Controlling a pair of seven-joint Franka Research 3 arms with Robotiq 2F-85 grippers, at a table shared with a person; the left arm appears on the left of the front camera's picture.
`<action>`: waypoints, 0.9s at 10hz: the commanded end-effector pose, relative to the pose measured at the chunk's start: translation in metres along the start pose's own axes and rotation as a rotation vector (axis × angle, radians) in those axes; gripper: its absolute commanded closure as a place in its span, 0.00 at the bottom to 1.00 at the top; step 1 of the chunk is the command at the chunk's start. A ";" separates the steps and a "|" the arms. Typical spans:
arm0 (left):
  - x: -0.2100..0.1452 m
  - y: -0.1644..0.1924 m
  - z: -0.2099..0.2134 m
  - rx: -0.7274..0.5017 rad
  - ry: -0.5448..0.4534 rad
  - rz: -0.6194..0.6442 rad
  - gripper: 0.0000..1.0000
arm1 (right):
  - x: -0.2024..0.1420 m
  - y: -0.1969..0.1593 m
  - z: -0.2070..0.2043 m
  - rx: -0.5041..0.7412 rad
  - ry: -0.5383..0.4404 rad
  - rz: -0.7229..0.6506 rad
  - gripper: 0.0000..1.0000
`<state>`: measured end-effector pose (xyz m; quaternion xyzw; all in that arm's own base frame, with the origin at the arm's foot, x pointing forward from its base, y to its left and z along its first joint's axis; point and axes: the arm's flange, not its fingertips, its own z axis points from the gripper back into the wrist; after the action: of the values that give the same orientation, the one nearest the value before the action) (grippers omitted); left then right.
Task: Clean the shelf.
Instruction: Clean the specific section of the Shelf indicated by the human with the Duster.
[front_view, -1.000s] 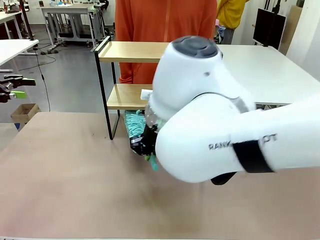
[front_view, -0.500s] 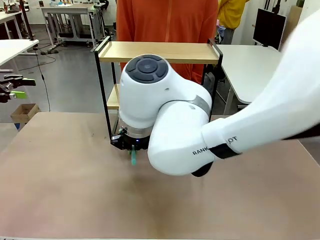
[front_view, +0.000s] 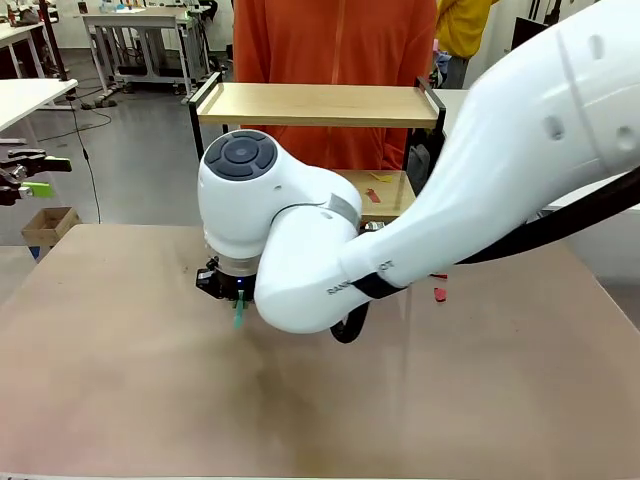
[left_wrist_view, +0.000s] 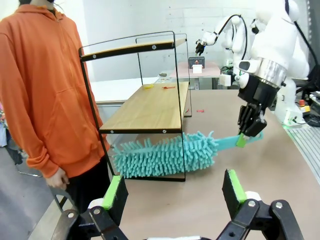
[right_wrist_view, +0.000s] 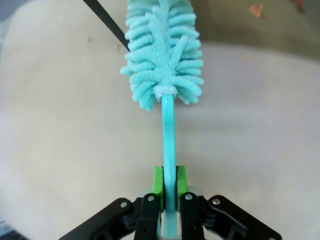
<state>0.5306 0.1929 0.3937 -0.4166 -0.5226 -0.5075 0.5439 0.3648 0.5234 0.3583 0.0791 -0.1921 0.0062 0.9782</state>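
Note:
The shelf (front_view: 320, 103) stands at the table's far edge, with a person in orange behind it. In the left wrist view its lower board (left_wrist_view: 150, 105) carries small red and yellow scraps. My right gripper (right_wrist_view: 169, 192) is shut on the flat handle of a teal fluffy duster (right_wrist_view: 162, 55). The duster's head (left_wrist_view: 165, 155) lies low, reaching under the lower board between the black frame legs. In the front view the right gripper (front_view: 238, 300) hangs just above the table, in front of the shelf's left end. My left gripper (left_wrist_view: 173, 192) is open and holds nothing, off to the left (front_view: 45, 172).
Red scraps (front_view: 440, 293) lie on the tan table to the right of the shelf, and more sit on the lower board (front_view: 372, 195). The right arm's bulky white links (front_view: 420, 200) cross in front of the shelf. The person's hand (left_wrist_view: 57, 177) hangs beside the frame.
The right arm has swung toward picture left, drawing the duster's handle leftward. The shelf's lower board with its red scraps now shows behind the arm.

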 end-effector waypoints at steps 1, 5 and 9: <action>0.004 -0.002 -0.001 -0.004 -0.007 -0.004 0.00 | 0.008 0.015 -0.007 0.011 0.017 -0.044 0.87; 0.004 -0.002 -0.001 -0.004 -0.007 -0.004 0.00 | 0.006 0.009 -0.011 0.002 0.037 -0.062 0.87; 0.004 -0.002 -0.001 -0.004 -0.007 -0.004 0.00 | 0.022 -0.021 -0.001 0.003 0.100 -0.110 0.87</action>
<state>0.5306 0.1929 0.3937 -0.4166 -0.5226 -0.5074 0.5439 0.3835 0.5242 0.3542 0.0858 -0.1496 -0.0323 0.9845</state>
